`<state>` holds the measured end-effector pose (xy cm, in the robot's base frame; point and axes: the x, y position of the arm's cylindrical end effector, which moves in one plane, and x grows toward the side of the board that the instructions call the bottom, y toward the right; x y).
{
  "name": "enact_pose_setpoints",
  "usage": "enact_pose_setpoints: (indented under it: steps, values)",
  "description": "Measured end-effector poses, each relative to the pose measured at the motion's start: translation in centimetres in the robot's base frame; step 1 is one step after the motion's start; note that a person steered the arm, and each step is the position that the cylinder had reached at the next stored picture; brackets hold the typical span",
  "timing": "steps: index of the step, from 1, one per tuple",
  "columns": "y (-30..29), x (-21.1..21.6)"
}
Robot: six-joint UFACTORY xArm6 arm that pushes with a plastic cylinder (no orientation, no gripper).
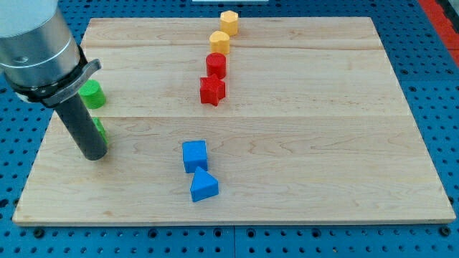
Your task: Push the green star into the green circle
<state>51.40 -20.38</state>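
Observation:
The green circle (pixel 92 94) stands near the board's left edge, partly behind my arm. The green star (pixel 101 130) lies just below it, mostly hidden behind my rod; only a green sliver shows at the rod's right side. My tip (pixel 94 155) rests on the board at the lower left, right against the star's near side. The star and circle are close, with a small gap between them.
A blue cube (pixel 195 155) and a blue triangle (pixel 204 185) sit at the lower middle. A red star (pixel 212 91), a red cylinder (pixel 216 65) and two yellow blocks (pixel 220 41) (pixel 229 21) line up at the top middle. The board's left edge (pixel 44 143) is near.

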Motion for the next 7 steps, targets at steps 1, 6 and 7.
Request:
enact_pose_setpoints:
  steps: [1,6,7]
  values:
    - [-0.9,-1.9]
    - [8.5,-19.1]
    - [8.6,-25.5]
